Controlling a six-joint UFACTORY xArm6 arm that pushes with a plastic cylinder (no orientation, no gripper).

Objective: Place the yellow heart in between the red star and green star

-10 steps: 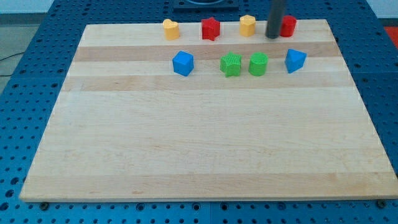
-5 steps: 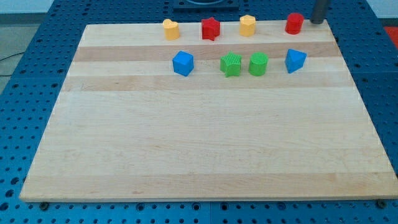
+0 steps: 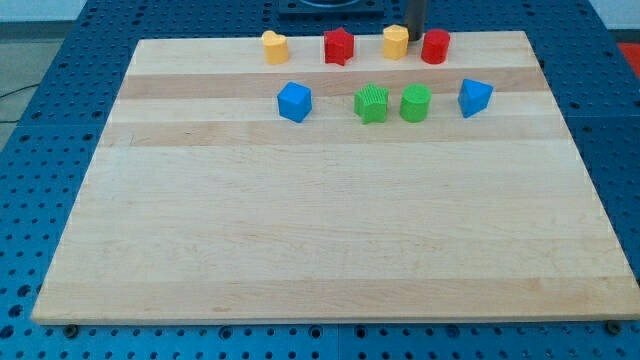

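Note:
The yellow heart [image 3: 274, 46] sits near the board's top edge, left of the red star [image 3: 339, 45]. The green star [image 3: 371, 103] lies one row lower, below and right of the red star. My tip [image 3: 414, 38] is at the top edge, in the narrow gap between a second yellow block [image 3: 396, 41] and a red cylinder [image 3: 435, 46]. It is close to both; I cannot tell whether it touches them. It is far to the right of the yellow heart.
A green round block [image 3: 415, 102] stands right beside the green star. A blue block [image 3: 294, 101] lies left of them and a blue wedge-like block [image 3: 475, 97] to the right. The wooden board [image 3: 320, 240] rests on a blue perforated table.
The rod swung out past the board's top right, then came back left. The red cylinder has slid left, now close to the second yellow block. That yellow block has also shifted slightly left. Other blocks have not moved.

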